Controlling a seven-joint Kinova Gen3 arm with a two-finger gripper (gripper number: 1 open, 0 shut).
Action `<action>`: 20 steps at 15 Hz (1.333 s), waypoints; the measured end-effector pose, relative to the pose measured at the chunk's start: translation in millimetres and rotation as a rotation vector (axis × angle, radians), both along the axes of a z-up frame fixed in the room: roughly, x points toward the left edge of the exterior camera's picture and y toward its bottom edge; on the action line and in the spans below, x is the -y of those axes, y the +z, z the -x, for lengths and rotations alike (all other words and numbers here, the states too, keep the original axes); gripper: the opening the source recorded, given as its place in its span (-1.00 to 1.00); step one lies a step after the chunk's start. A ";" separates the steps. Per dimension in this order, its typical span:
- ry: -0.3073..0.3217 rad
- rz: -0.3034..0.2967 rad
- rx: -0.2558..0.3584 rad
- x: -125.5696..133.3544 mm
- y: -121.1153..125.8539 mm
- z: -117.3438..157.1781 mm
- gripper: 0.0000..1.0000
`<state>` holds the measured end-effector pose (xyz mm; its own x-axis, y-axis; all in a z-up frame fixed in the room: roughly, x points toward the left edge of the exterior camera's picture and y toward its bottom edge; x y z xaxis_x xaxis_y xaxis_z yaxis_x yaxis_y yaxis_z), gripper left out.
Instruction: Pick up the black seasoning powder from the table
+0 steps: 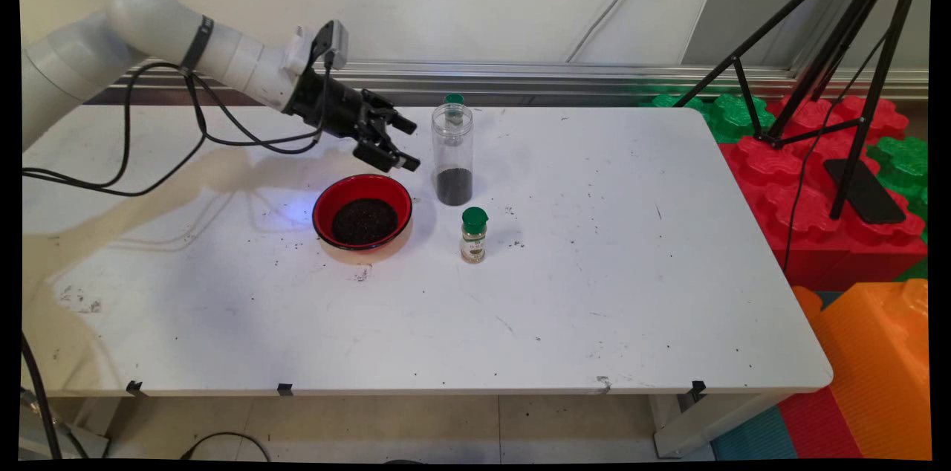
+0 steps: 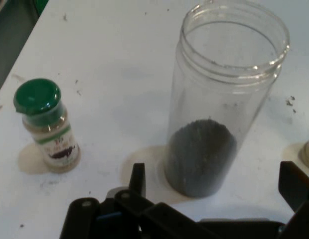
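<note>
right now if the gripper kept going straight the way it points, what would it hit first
Most likely the clear jar: the hand view looks straight at it, framed between the open jaws of the gripper. Depth is hard to judge, so it might only clip one side.

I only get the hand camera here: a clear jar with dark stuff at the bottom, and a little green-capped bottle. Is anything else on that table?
Observer: Yes. A red bowl of dark grains stands beside the jar, on the side the arm comes from.
Operator: Is the hand touching the jar?
Observer: No. The main view shows the gripper open, off the table, apart from the jar and level with its lower half.
Operator: Anything behind the jar?
Observer: A green cap shows just behind its rim, toward the wall. What it tops is hidden.
</note>
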<state>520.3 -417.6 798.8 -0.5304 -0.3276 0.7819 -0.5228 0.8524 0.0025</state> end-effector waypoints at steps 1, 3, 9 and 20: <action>0.000 0.004 -0.005 0.8 -2.0 1.4 1.00; -0.002 0.019 -0.023 3.7 -7.8 5.7 1.00; -0.001 0.050 -0.081 10.0 -22.8 15.3 1.00; -0.009 0.081 -0.132 15.4 -51.3 28.1 1.00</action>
